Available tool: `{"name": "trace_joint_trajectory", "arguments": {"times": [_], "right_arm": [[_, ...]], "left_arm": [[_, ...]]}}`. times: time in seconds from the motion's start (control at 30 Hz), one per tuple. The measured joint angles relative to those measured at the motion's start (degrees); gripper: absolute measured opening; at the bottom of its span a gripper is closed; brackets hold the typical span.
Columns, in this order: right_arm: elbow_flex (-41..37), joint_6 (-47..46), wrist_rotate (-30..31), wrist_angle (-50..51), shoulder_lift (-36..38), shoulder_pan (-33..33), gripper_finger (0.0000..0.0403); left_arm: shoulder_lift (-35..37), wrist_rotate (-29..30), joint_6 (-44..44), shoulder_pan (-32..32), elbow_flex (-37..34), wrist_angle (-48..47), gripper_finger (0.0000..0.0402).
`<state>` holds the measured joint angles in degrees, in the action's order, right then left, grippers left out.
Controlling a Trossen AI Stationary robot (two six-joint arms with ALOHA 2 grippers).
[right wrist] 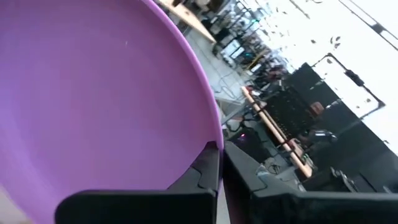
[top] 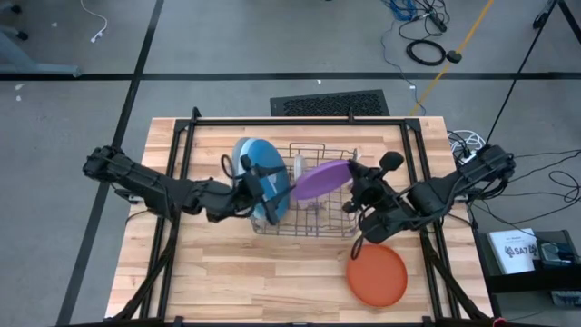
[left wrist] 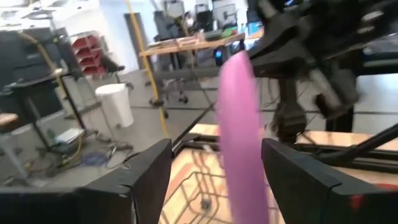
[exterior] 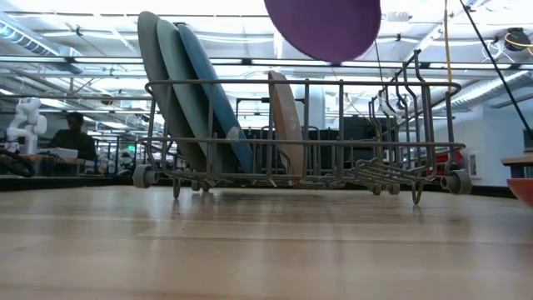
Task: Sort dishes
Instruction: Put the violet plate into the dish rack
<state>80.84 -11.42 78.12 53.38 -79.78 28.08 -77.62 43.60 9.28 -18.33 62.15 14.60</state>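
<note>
A purple plate (top: 322,179) hangs above the grey wire dish rack (top: 313,222), with my right gripper (top: 352,182) shut on it. My left gripper (top: 283,188) is open at the plate's left edge, and its fingers (left wrist: 149,177) stand on either side of the purple plate (left wrist: 239,130) without touching it. Three large plates, grey, light blue and darker blue (exterior: 179,100), stand on edge in the rack's left end. A beige plate (exterior: 283,125) stands near the rack's middle. An orange-red plate (top: 377,275) lies flat on the table. My right gripper pinches the purple plate's rim (right wrist: 208,134) between its two fingers, on the side toward the table's right edge. The fingers come in about level from the right. The plate is tilted and lifted clear above the rack.
A black frame of bars (top: 300,121) runs around the wooden table (top: 227,282). There is bare wood in front of the rack and at the near left. Cables and a floor grille (top: 329,103) lie beyond the far edge.
</note>
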Motion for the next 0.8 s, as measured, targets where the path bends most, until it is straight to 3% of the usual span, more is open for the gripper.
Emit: {"name": "trace_joint_trajectory", "arguments": {"times": [0.13,0.23,0.33,0.57,0.8], "right_arm": [[0.0,0.2,2.9,-3.3,-1.8,0.0,0.0000],[0.0,-0.6,5.0,-3.9,-2.7,0.0,0.0000],[0.0,-2.3,4.3,-4.0,-2.8,-0.6,0.0000],[0.0,-2.7,4.2,-4.0,-2.9,-0.7,0.0000],[0.0,-2.9,3.8,-4.0,-2.9,-1.0,0.0000]], "left_arm": [[0.1,-1.0,-0.5,1.9,0.0,-0.7,0.0250],[0.1,-5.9,-0.6,2.7,0.0,-0.6,0.0240],[0.1,-9.9,-0.8,2.9,0.0,0.5,0.0227],[0.1,-10.4,0.5,2.8,0.0,1.8,0.0221],[0.0,-14.9,0.1,2.7,0.0,2.5,0.0221]]}}
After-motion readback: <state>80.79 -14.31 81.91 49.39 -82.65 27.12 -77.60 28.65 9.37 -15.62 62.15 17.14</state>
